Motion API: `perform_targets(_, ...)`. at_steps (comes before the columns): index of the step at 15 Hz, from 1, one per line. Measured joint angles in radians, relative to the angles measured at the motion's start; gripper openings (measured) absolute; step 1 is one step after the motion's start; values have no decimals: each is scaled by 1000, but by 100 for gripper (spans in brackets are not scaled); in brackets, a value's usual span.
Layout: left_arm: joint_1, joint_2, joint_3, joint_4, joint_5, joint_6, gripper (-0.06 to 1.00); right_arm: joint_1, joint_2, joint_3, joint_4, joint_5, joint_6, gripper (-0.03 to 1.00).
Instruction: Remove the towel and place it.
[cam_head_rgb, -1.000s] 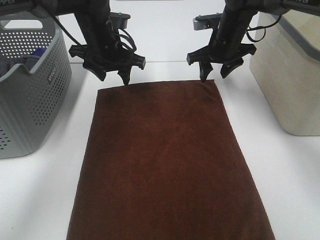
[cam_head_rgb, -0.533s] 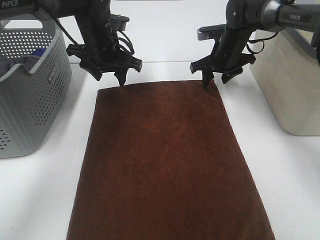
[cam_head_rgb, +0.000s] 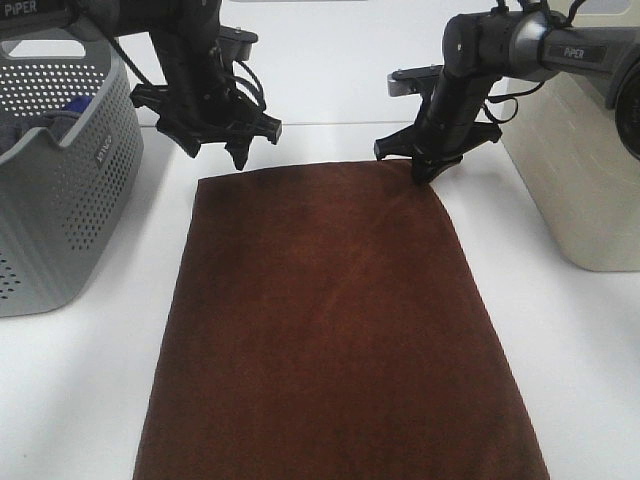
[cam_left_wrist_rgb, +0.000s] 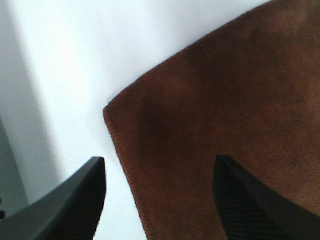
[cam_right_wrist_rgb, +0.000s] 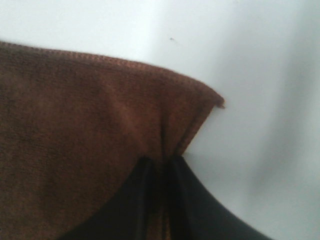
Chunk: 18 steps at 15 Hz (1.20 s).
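Observation:
The towel (cam_head_rgb: 330, 320) is a large dark brown cloth lying flat on the white table (cam_head_rgb: 90, 380). My left gripper (cam_head_rgb: 218, 152) is open and hovers just above the towel's far left corner, with one finger on each side of the corner in the left wrist view (cam_left_wrist_rgb: 160, 165). That corner (cam_left_wrist_rgb: 225, 125) lies flat under it. My right gripper (cam_head_rgb: 425, 172) is shut on the towel's far right corner. In the right wrist view the gripper (cam_right_wrist_rgb: 159, 165) pinches a fold of the towel (cam_right_wrist_rgb: 90, 115) near its hemmed edge. No white tag shows.
A grey perforated basket (cam_head_rgb: 60, 190) stands at the left with a blue cloth (cam_head_rgb: 70, 108) inside. A beige bin (cam_head_rgb: 580, 150) stands at the right. Bare table lies on both sides of the towel.
My right gripper has come down onto the far right corner and shut on it. My left gripper has stayed open by the far left corner, hardly moving.

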Motion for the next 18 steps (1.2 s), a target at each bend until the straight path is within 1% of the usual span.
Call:
perform_targets(1,0,0,0,22,-10,0,60,0,0,0,-5,0,0,3)
perform_targets(2,3,5,0,44,-22,-9,60,0,0,0,-10,1,0,0)
perform_targets(4,20,27,-2,57,-31,-38,60,0,-4,0,-45,15,0,0)
perform_targets(5,46,56,-6,42,-45,-47,60,0,-6,0,-59,22,0,0)
perform_targets(7,68,97,-33,13,-53,-54,60,0,-5,0,-71,25,0,0)
perform_targets(12,72,174,-109,-65,-98,-56,60,0,-7,0,-75,26,0,0)
perform_targets(14,72,199,-125,-99,-97,-56,57,0,-7,0,-76,27,0,0)
perform_targets(16,72,207,-125,-103,-96,-56,50,0,-7,0,-76,27,0,0)
perform_targets(18,72,207,-127,-91,-96,-56,33,0,-7,0,-77,27,0,0)
